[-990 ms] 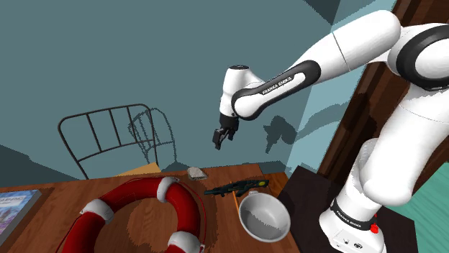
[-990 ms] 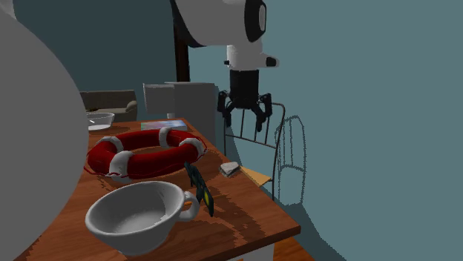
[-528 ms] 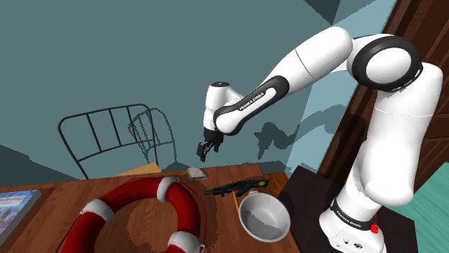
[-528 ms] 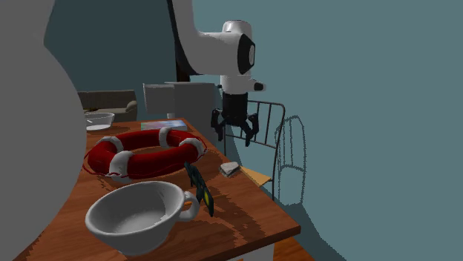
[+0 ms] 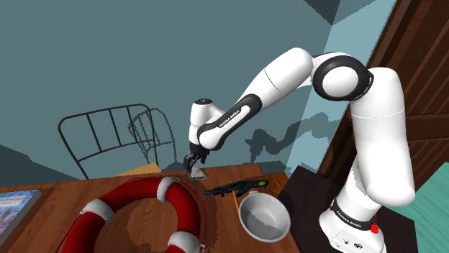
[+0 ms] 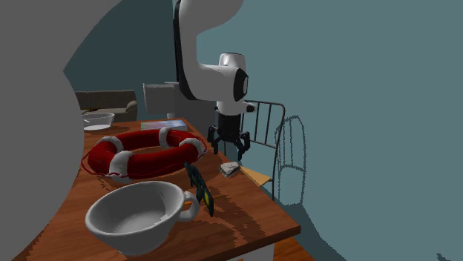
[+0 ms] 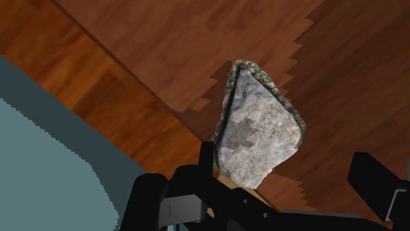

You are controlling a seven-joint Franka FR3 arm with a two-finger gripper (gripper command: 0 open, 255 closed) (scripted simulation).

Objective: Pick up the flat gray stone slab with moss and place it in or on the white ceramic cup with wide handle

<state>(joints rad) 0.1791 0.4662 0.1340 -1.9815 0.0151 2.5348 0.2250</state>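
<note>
The flat grey stone slab (image 7: pixel 259 128) with a mossy rim lies on the wooden table near its far edge, also seen as the slab (image 5: pixel 198 173) and the slab (image 6: pixel 231 169). My gripper (image 7: pixel 289 174) hangs open just above it, fingers apart on either side and not touching it. From the side, the gripper (image 6: pixel 228 149) is a short way over the slab, and in the shoulder view the gripper (image 5: pixel 192 163) is right at it. The white cup (image 5: pixel 264 215) with a wide handle stands upright near the stand; the same cup (image 6: pixel 137 215) is at the front of the second exterior view.
A red and white life ring (image 5: pixel 137 215) covers much of the table (image 6: pixel 245 215). A dark hand tool (image 5: pixel 234 188) lies between slab and cup. A wire-backed chair (image 5: pixel 115 136) stands behind the table's far edge. A book (image 5: pixel 14 205) lies at the shoulder view's left.
The arm has swung down and toward the shoulder view's left, bringing the open gripper from high above the table to just over the slab. Nothing on the table moved.
</note>
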